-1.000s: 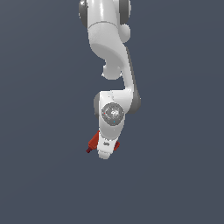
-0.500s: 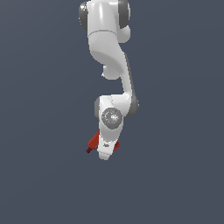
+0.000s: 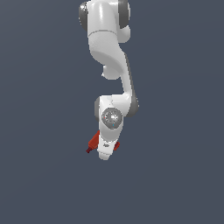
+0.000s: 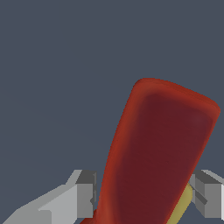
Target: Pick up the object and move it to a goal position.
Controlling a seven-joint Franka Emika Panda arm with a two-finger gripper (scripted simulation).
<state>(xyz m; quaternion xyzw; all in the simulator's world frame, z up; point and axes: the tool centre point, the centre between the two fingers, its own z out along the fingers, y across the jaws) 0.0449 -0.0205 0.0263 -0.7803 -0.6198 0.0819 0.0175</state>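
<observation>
I'm looking at the arm (image 3: 109, 57) hanging down from the top of the exterior view, white links with dark grey at the joints, the upper link thick and then bending toward that view's right before it is curling back in at the wrist. The round grey wrist joint (image 3: 111, 118) is facing the camera. Below it the gripper (image 3: 104, 155) is pointing downward, tilted a little toward the exterior view's left. In the wrist view I'm seeing both grey fingers (image 4: 84, 197) standing apart — one on each side, pressing in on the object (image 4: 157, 153) between them.
</observation>
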